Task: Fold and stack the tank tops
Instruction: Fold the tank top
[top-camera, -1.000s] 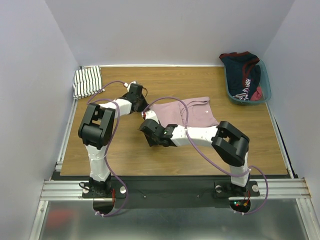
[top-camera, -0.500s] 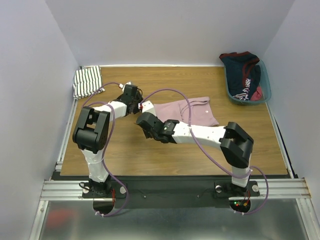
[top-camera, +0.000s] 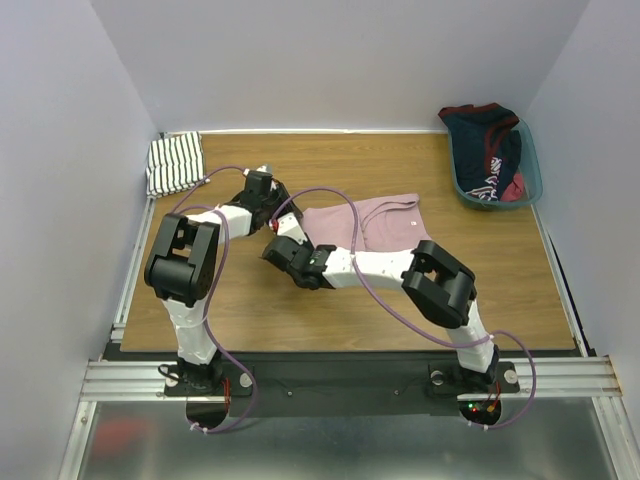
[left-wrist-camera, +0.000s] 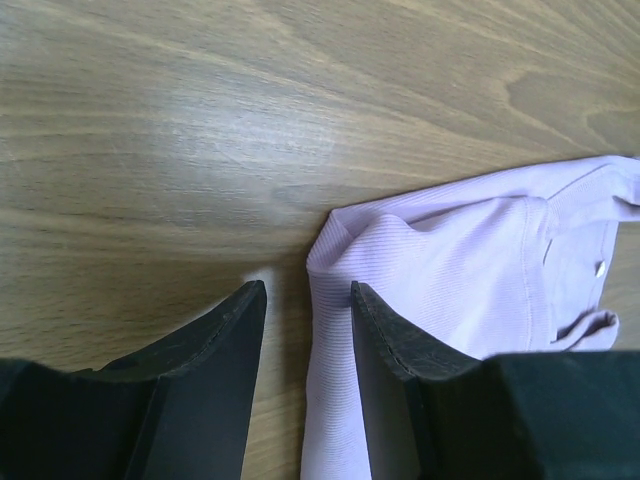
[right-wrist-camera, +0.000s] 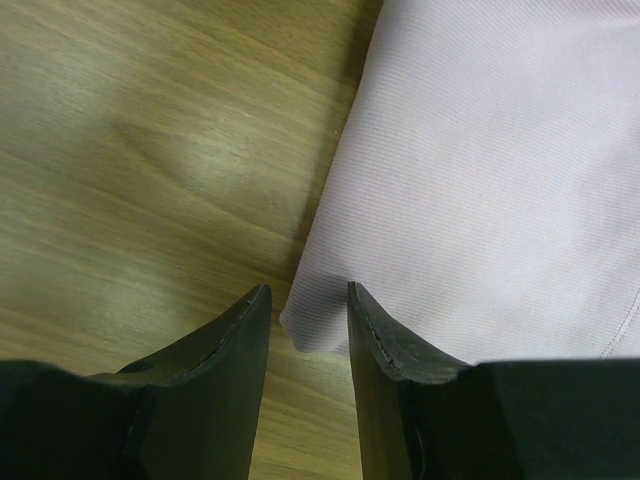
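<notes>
The pink-mauve tank top (top-camera: 385, 222) lies flat mid-table. My left gripper (top-camera: 284, 212) is open at its far-left corner. In the left wrist view (left-wrist-camera: 307, 290) the jaws straddle a raised fold of the pink cloth (left-wrist-camera: 450, 270) without closing on it. My right gripper (top-camera: 290, 242) is open at the near-left corner. In the right wrist view (right-wrist-camera: 307, 290) that corner of the pink cloth (right-wrist-camera: 500, 150) lies between the jaws. The striped tank top (top-camera: 174, 163) lies folded at the far-left corner of the table, away from both grippers.
A teal basket (top-camera: 533, 178) holding dark navy-and-red clothing (top-camera: 490, 140) stands at the far right. Both arms crowd together at the pink top's left edge, and purple cables loop over them. Walls close in the table on three sides.
My right gripper has moved slightly away from me to the pink top's near-left corner, its elbow swinging left. My left gripper has shifted slightly to the far-left corner. The tops have not moved.
</notes>
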